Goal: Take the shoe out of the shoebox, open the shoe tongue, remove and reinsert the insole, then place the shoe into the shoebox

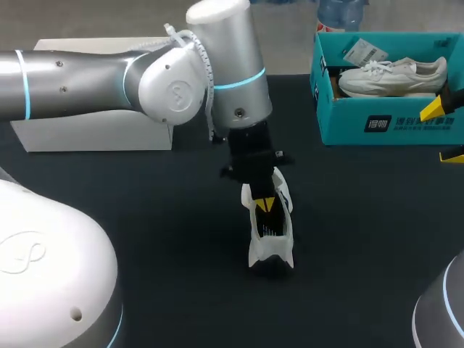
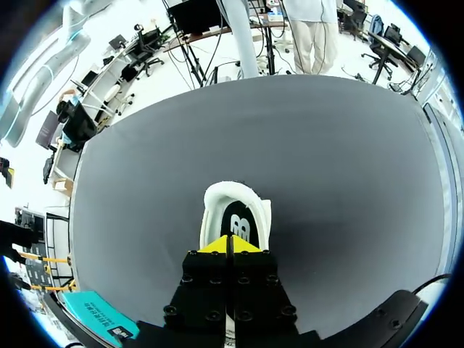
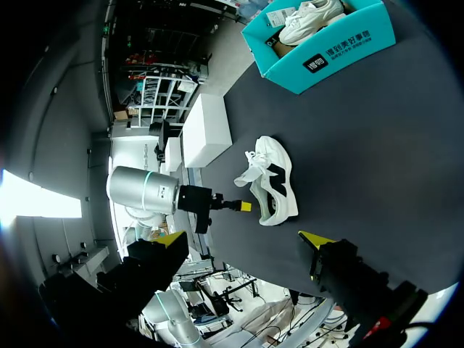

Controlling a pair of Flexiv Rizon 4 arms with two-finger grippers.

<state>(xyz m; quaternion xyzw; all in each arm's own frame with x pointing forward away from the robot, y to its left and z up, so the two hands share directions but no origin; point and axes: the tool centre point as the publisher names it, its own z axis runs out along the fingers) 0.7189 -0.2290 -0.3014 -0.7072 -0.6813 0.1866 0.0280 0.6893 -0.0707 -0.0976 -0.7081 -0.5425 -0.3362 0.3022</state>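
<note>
**Head view.** The left arm [image 1: 109,80] enters from the left and ends over the middle of the bench [image 1: 167,239]. The left hand [image 1: 266,206] points down toward the opening of the white shoe [image 1: 272,250], which rests on the bench at mid-depth. The teal shoebox [image 1: 388,119] stands open at the far right, well apart from the shoe, and contains a second shoe [image 1: 391,76]. A white box [image 1: 94,130] stands at the far left. The right hand [image 1: 444,132] shows at the right edge, just near of the shoebox, as two separated yellow tips.

**Left wrist view.** The left hand [image 2: 230,243] has both yellow tips pressed together with no visible gap. The tips sit just above the shoe's opening, over the black insole [image 2: 235,221]. Whether a thin layer is pinched between them cannot be determined. The bench [image 2: 326,145] extends ahead of the shoe. A corner of the shoebox [image 2: 94,312] shows beside the hand.

**Right wrist view.** The right hand [image 3: 243,238] is spread wide and holds nothing. It sits above the bench [image 3: 377,145]. The shoe [image 3: 270,163] lies ahead of it, with the left hand [image 3: 245,206] at the shoe's opening. The shoebox [image 3: 322,43] with the second shoe [image 3: 312,14] lies farther ahead. The white box [image 3: 206,130] stands beyond the shoe.
</note>
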